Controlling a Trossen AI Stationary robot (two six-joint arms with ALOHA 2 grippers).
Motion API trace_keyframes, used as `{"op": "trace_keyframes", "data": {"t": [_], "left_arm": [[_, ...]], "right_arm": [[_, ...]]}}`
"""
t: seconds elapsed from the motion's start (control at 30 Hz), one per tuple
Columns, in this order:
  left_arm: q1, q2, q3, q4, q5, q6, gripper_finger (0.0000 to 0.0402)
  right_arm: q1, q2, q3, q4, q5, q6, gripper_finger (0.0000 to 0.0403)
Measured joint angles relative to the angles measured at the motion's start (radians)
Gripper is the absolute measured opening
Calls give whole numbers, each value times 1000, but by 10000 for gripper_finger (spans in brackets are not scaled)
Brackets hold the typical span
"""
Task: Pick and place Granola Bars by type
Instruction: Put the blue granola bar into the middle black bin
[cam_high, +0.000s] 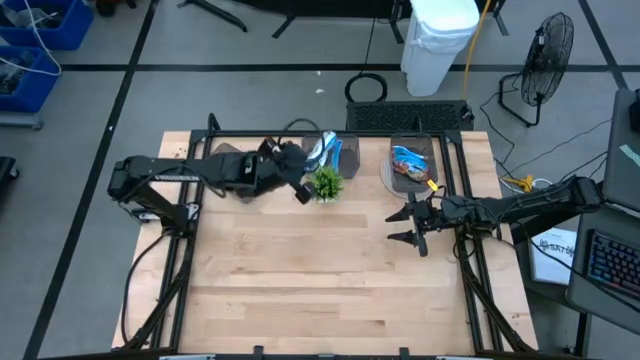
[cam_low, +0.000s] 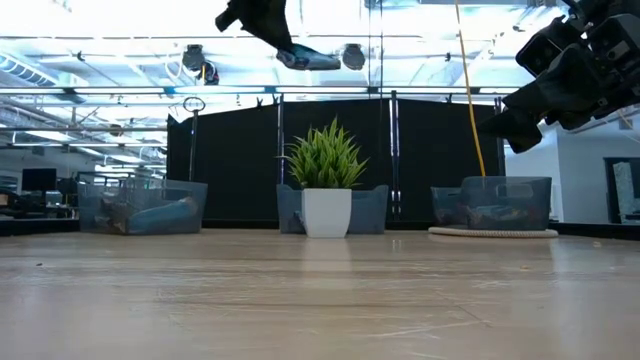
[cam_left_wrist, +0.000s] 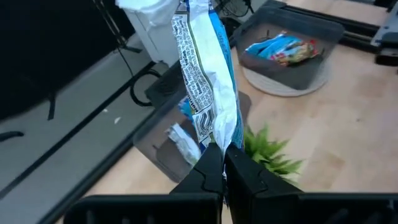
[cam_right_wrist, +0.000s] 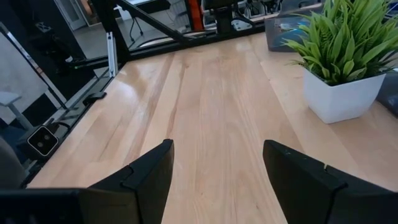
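My left gripper (cam_high: 305, 163) is shut on a blue-and-white granola bar (cam_left_wrist: 208, 81), high over the far middle of the table and above a clear bin (cam_left_wrist: 163, 144) that holds other bars. In the low view the gripper (cam_low: 275, 35) and bar (cam_low: 308, 58) show at the top. A second bin (cam_high: 412, 163) at the far right holds blue bars and rests on a round mat. My right gripper (cam_high: 415, 226) hovers open at the right, with nothing between its fingers (cam_right_wrist: 143, 177). My left gripper pinches one end of the bar's wrapper (cam_left_wrist: 217, 146) between its two fingers (cam_left_wrist: 245, 174). The fingers slant down from the table's left and lie along the bar. The bar sticks out past the fingertips, lifted clear of the bin and table.
A small green plant in a white pot (cam_high: 327, 183) stands just in front of the middle bin. A third bin (cam_low: 140, 213) sits at the far left. The near half of the wooden table (cam_high: 300, 290) is bare. Black frame rails (cam_high: 470, 270) run along the table's sides.
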Motion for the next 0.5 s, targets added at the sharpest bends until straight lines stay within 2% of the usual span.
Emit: {"op": "trace_keyframes", "data": {"t": [0.27, 0.5], "left_arm": [[143, -1, 0, 89, 27, 124, 4], [276, 54, -1, 173, 102, 71, 4]], "right_arm": [[0, 0, 0, 0, 0, 0, 238], [0, 0, 0, 0, 0, 0, 238]]}}
